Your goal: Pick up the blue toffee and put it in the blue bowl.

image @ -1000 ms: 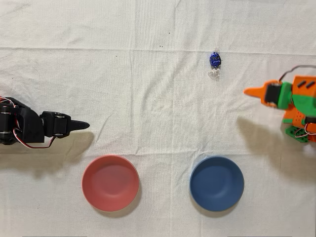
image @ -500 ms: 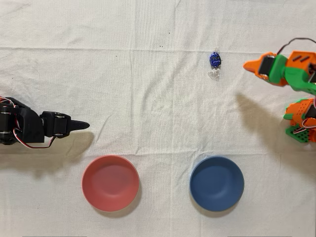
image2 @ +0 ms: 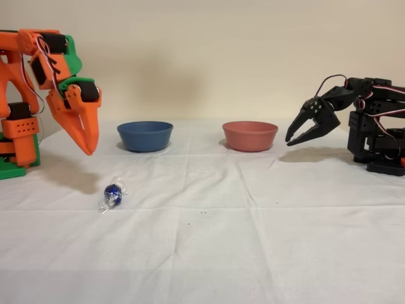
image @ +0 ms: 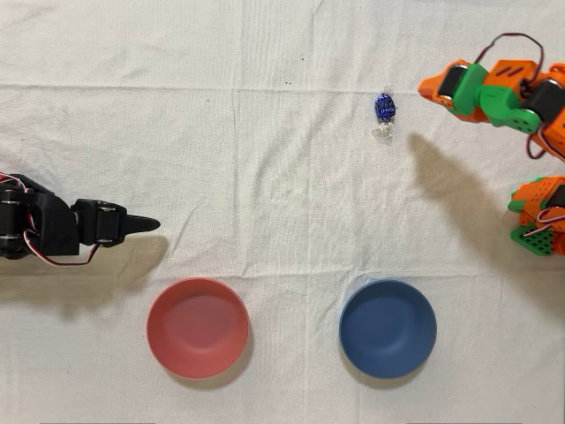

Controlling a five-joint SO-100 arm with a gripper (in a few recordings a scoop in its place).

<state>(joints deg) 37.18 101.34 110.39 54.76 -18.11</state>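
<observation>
While the blue toffee [image2: 113, 195] lies on the white tablecloth [image2: 253, 215], well apart from the blue bowl [image2: 145, 135], the orange gripper [image2: 89, 147] is held above it, jaws pressed together, gripping nothing.

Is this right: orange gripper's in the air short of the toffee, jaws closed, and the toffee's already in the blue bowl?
Not quite. The blue toffee is not in the blue bowl; the overhead view shows it lying on the cloth, well apart from the bowl, which holds nothing. The rest stands: in the fixed view the gripper hangs above the cloth short of the toffee, jaws together.
</observation>
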